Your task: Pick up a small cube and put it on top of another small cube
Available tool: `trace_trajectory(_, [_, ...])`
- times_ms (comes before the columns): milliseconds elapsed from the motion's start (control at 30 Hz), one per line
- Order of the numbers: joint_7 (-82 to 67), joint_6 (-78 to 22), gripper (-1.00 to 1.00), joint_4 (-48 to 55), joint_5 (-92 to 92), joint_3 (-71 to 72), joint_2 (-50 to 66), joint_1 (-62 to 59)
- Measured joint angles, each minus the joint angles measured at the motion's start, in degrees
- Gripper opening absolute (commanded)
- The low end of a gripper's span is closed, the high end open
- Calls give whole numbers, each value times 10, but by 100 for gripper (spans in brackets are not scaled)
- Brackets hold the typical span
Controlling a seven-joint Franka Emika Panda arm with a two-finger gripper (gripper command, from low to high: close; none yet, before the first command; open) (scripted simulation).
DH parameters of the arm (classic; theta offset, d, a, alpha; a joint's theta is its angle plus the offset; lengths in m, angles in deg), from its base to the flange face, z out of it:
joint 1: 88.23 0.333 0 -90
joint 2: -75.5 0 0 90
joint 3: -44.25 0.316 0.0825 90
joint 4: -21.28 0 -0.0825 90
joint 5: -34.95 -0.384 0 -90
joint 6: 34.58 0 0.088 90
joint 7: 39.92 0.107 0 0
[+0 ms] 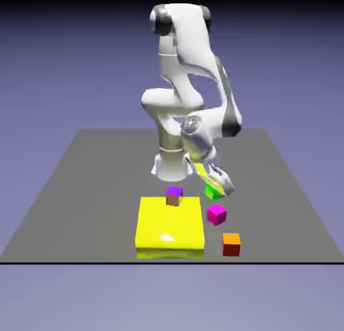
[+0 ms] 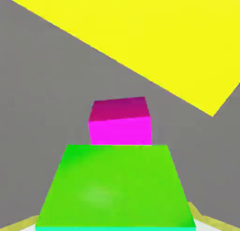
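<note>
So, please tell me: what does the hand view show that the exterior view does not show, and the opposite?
Only the hand view shows the green cube's broad face unobstructed.

Only the exterior view shows the orange cube, the purple-topped cube near the far edge of the yellow block, and the robot's base.

Both show the green cube at the gripper, the magenta cube, part or all of the yellow block, and the grey table surface.
</note>
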Motion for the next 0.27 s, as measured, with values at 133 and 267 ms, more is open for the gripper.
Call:
trace_trajectory(133, [-13,85,-100,1,-12,5,83,14])
trace_trajectory(267, [-19,122,100,1,-17,7,120,21])
